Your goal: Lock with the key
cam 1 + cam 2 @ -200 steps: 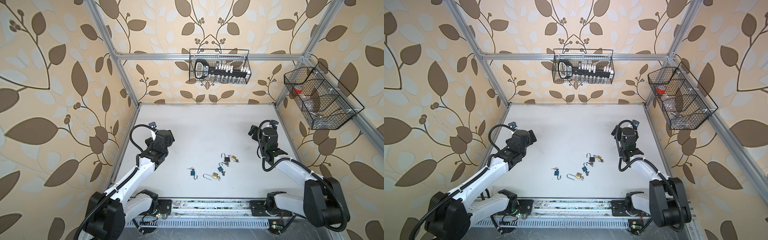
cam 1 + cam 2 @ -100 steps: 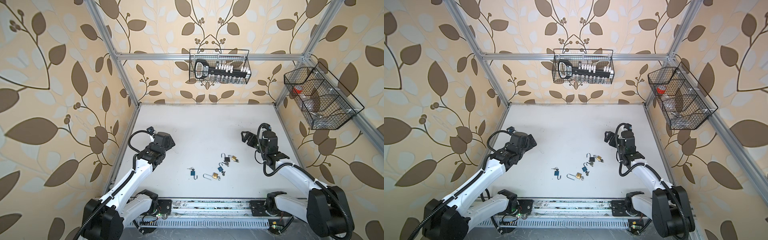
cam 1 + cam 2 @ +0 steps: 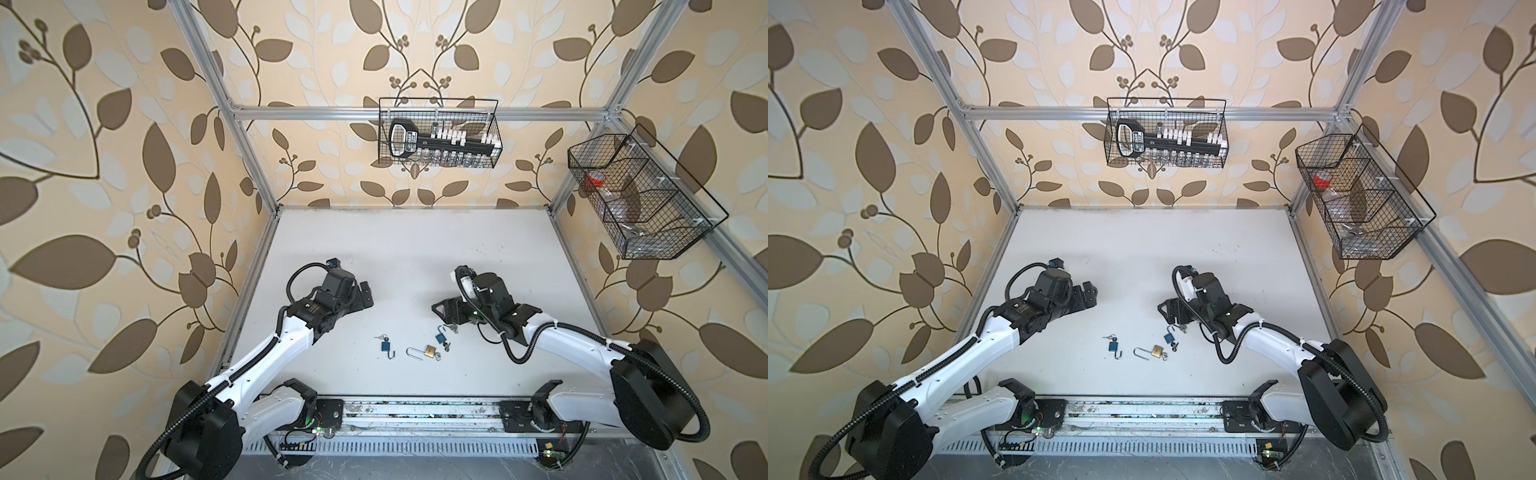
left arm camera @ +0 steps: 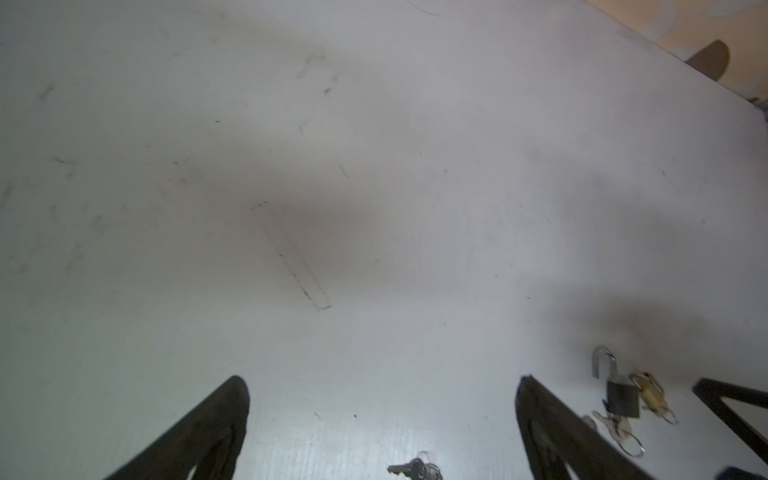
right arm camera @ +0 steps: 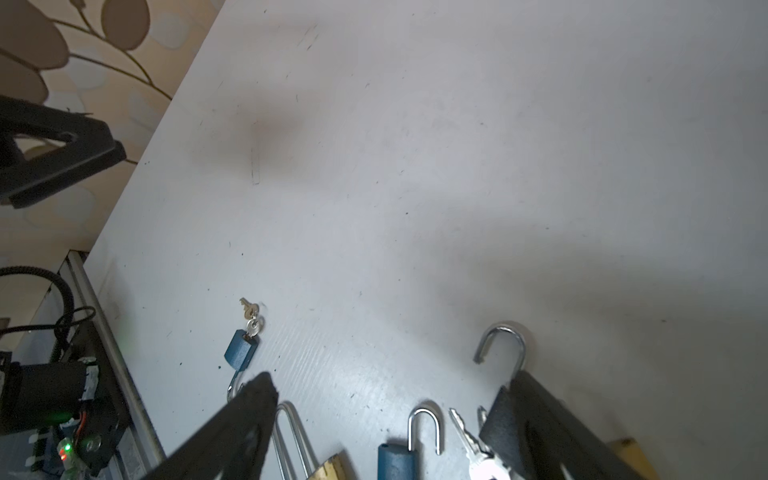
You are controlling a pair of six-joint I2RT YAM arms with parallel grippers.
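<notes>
R fingers (image 5: 241, 419) spread near padlocks (image 3: 431, 352) w/ keys (image 3: 380, 337); L fingers (image 4: 208, 424) spread, empty.

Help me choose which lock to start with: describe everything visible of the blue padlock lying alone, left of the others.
The blue padlock is small, with a matte blue body and a silvery metal shackle swung open. A key appears inserted opposite the shackle, another on its ring. It lies flat on the white table, apart from the other locks.

Rt wrist view: brass padlock (image 5: 330, 468) & blue padlock (image 5: 397, 461) cut off by edge; keys (image 5: 473, 455) partly behind right claw (image 5: 388, 380).
</notes>
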